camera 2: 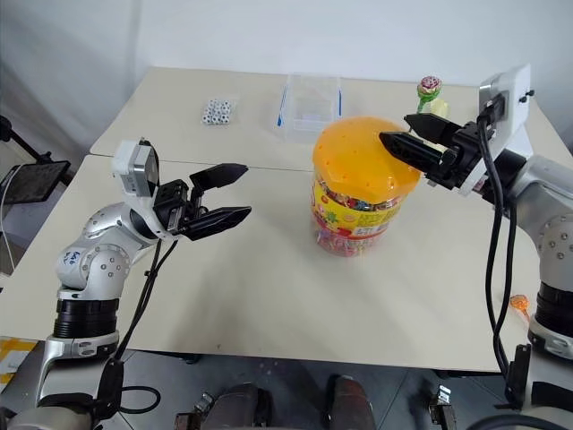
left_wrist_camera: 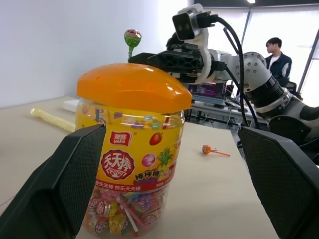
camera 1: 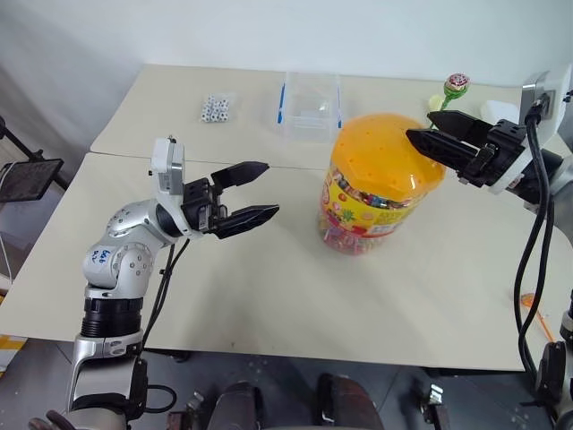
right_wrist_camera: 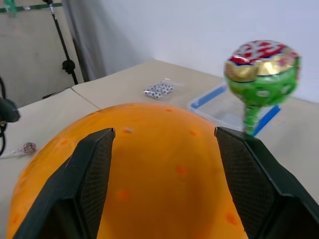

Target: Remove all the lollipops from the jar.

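The jar (camera 1: 376, 193) is clear plastic with a colourful label and stands mid-table under an orange domed lid (camera 1: 387, 152). Wrapped lollipops fill its base (left_wrist_camera: 122, 214). A green lollipop (camera 1: 457, 85) rises upright on its stick at the far side of the lid. An orange lollipop (left_wrist_camera: 207, 149) lies on the table to the jar's right. Another small one (right_wrist_camera: 27, 148) lies on the table beyond the lid. My left gripper (camera 1: 255, 193) hangs open to the jar's left, pointing at it. My right gripper (camera 1: 421, 127) is open just above the lid's right side, close to the green lollipop.
A clear box with blue trim (camera 1: 311, 103) and a cluster of white beads (camera 1: 215, 109) sit at the back of the table. A pale yellow lump (left_wrist_camera: 50, 119) and a white case (camera 1: 500, 111) lie behind the jar. A person (left_wrist_camera: 273, 50) sits far off.
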